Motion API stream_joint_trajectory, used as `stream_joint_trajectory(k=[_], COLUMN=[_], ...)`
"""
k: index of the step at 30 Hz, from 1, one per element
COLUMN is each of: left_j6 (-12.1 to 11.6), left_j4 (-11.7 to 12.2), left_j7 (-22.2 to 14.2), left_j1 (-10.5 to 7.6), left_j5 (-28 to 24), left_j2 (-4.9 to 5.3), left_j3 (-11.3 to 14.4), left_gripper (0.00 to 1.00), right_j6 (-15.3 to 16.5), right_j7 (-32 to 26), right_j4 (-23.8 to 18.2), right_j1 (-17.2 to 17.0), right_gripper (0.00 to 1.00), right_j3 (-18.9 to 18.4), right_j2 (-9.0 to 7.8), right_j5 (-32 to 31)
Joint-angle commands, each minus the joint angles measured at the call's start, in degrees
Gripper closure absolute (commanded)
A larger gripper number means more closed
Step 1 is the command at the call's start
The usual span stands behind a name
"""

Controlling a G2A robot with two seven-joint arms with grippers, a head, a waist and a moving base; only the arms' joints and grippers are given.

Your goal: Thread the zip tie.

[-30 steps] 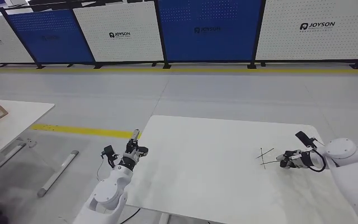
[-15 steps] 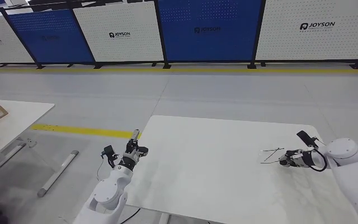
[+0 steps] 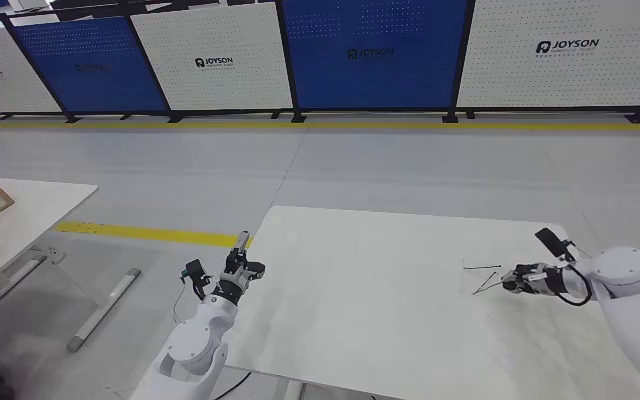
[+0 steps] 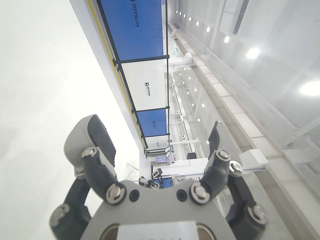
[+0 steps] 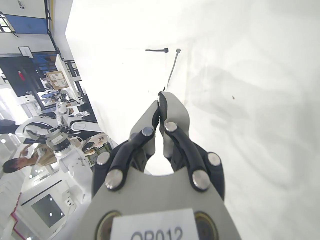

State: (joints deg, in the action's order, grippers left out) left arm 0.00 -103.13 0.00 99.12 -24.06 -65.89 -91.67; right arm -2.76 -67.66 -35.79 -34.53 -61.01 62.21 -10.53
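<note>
- My right pincer (image 5: 160, 94) sits near the right edge of the table (image 3: 380, 300). Its fingers are pressed together on the tail end of a pale zip tie (image 5: 172, 69).
- The tie runs straight out from my fingertips toward the left of the scene. Its small square head is at the free end, with nothing passed through it.
- I cannot tell whether that head rests on the table top or hangs just above it.
- A second zip tie (image 5: 156, 50), darker, lies flat on the table on the far side of the held one. The two heads are near each other but apart.
- From the top view, the dark tie lies left to right. The held tie slants on its near side, back toward my right pincer.
- My left pincer (image 4: 156, 128) is at the table's left edge, well apart from both ties and pointing toward the far side.
- Its fingers are spread wide with nothing between them, and the dark ribbed pads (image 4: 102, 138) are bare.
</note>
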Motion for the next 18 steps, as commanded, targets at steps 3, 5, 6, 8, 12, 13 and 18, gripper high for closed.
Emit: stream_joint_trajectory(k=[3, 5, 6, 8, 12, 13, 18], left_j6=[0.0, 0.0, 0.0, 0.0, 0.0, 0.0, 0.0], left_j4=[0.0, 0.0, 0.0, 0.0, 0.0, 0.0, 0.0], left_j7=[0.0, 0.0, 0.0, 0.0, 0.0, 0.0, 0.0], left_j1=[0.00, 0.00, 0.00, 0.00, 0.00, 0.00, 0.00], left_j5=[0.0, 0.0, 0.0, 0.0, 0.0, 0.0, 0.0], left_j2=[0.00, 0.00, 0.00, 0.00, 0.00, 0.00, 0.00], left_j3=[0.0, 0.0, 0.0, 0.0, 0.0, 0.0, 0.0], left_gripper=[0.00, 0.00, 0.00, 0.00, 0.00, 0.00, 0.00], right_j6=[1.1, 2.0, 2.7, 4.4, 7.5, 7.9, 7.9], right_j7=[1.1, 1.5, 1.3, 0.7, -2.1, -3.5, -6.6], right_j4=[-3.3, -5.8, -7.0, -10.0, -16.6, -18.1, -20.8], right_j1=[-2.2, -4.2, -5.1, -7.8, -13.7, -15.1, -17.4], right_gripper=[1.00, 1.00, 1.00, 1.00, 1.00, 1.00, 1.00], right_j3=[-2.7, -4.8, -6.0, -9.0, -14.7, -15.8, -17.4], right_j2=[-1.22, -2.09, -2.50, -3.55, -5.44, -5.82, -6.56], right_j5=[1.3, 2.8, 3.7, 6.2, 11.2, 12.5, 13.2])
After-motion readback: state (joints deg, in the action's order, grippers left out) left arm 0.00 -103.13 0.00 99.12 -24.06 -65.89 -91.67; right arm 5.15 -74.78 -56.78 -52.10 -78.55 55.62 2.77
